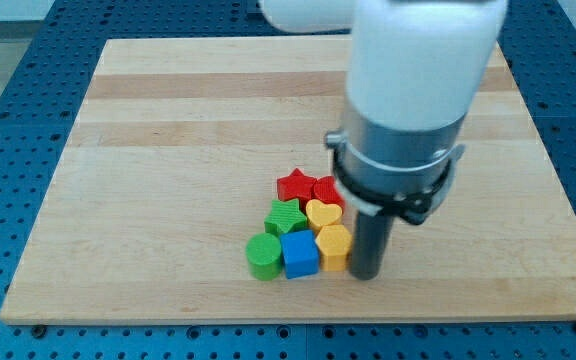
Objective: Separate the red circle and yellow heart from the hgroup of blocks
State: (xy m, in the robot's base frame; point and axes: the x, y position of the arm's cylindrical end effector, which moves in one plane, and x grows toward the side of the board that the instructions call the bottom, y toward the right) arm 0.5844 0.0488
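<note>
Your tool, a bare rod with nothing to open or clamp, has its tip [366, 275] touching the yellow block [334, 246], view-right. The yellow heart [324, 213] sits above that; the red circle [327, 189] higher. Push them out together, slowly.

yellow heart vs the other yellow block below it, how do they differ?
The yellow heart has a notched, lobed top; the lower yellow block looks rounded-polygonal, exact shape unclear. The heart sits mid-cluster beside the green star; the lower yellow block sits on the cluster's bottom edge beside the blue cube, nearest my tip at the view's right. Both are yellow and similar in size.
</note>
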